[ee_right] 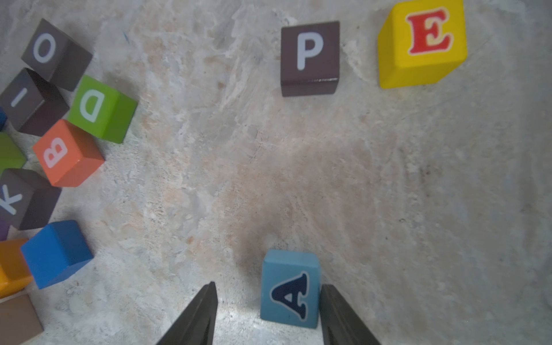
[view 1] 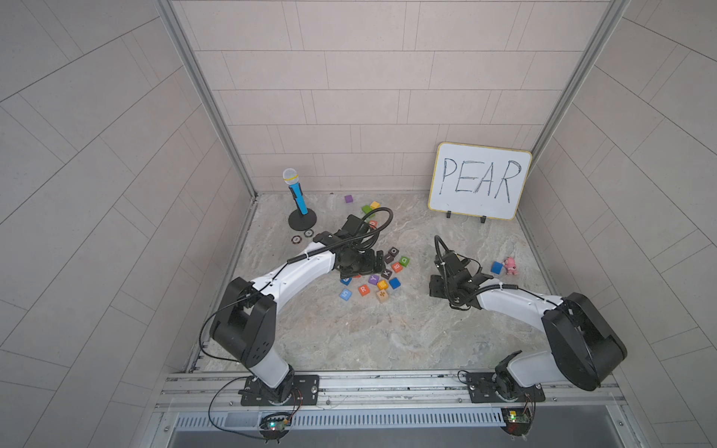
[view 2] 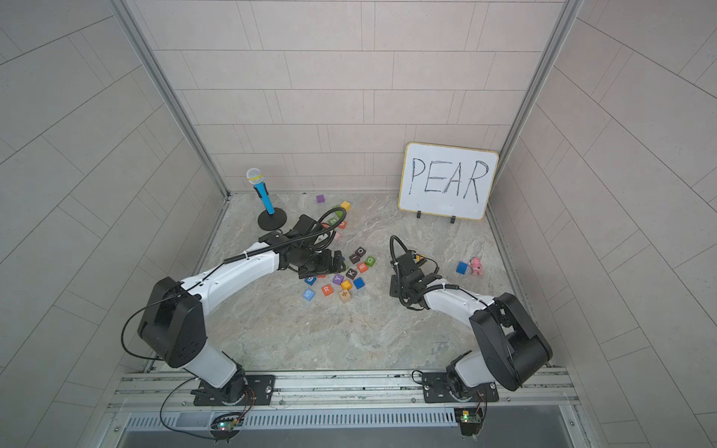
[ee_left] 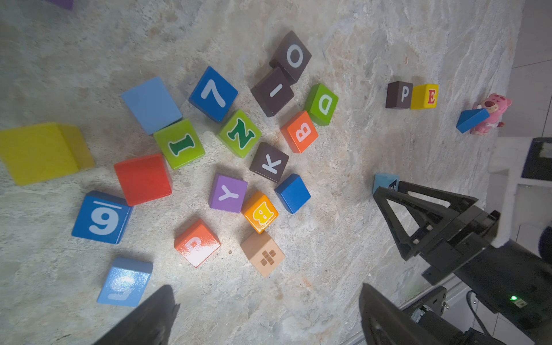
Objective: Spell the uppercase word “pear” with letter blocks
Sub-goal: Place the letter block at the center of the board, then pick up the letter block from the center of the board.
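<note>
Marbled tabletop (view 1: 349,341). Left gripper (ee_left: 267,288): jaws wide apart, above the loose pile (view 1: 392,267). R (view 1: 363,289), orange-red with white letter, lies at the pile's near edge, beside a tan block (view 1: 382,296). A (ee_right: 291,289), light blue with dark letter, sits inside the right gripper (ee_right: 268,286): jaws parted, one finger against it, the other clear. P (ee_right: 309,56), dark with white letter, and E (ee_right: 424,41), yellow with red letter, stand side by side beyond. Right wrist (view 1: 452,271) covers A in both top views.
</note>
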